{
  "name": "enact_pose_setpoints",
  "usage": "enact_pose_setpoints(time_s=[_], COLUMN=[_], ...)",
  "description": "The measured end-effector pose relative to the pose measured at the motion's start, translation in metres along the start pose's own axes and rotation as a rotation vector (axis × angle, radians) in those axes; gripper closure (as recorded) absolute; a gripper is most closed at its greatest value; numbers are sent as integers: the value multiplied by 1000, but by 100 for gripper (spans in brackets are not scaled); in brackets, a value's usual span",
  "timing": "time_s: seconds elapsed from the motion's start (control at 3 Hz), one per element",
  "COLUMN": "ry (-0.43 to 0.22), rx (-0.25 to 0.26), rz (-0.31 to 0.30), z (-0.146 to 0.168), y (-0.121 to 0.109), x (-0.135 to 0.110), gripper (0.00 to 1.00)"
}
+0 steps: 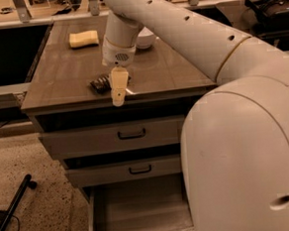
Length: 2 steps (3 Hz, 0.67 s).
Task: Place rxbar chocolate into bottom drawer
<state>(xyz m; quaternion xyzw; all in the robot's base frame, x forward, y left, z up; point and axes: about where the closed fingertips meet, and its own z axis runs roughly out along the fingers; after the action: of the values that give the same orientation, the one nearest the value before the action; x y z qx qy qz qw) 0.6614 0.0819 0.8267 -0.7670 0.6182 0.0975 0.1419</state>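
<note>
The rxbar chocolate (100, 84), a small dark-wrapped bar, lies on the cabinet top (72, 73) near its front edge. My gripper (118, 97) hangs over the front edge, just right of the bar and partly in front of it. The bottom drawer (136, 212) is pulled out and its plain inside shows, with nothing in it. The two upper drawers with black handles (132, 134) are closed.
A yellow sponge (83, 39) lies at the back left of the cabinet top. A white bowl (145, 38) sits behind my arm. My large white arm fills the right side. A black pole (12, 208) lies on the speckled floor at left.
</note>
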Motion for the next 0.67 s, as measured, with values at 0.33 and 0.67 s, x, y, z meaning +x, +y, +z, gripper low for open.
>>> enact_pose_setpoints(time_s=[0.33, 0.67], ry=[-2, -8], rx=[-31, -45], rz=[2, 7], z=[15, 21], y=[-1, -1], x=[-2, 0], gripper=[0, 13])
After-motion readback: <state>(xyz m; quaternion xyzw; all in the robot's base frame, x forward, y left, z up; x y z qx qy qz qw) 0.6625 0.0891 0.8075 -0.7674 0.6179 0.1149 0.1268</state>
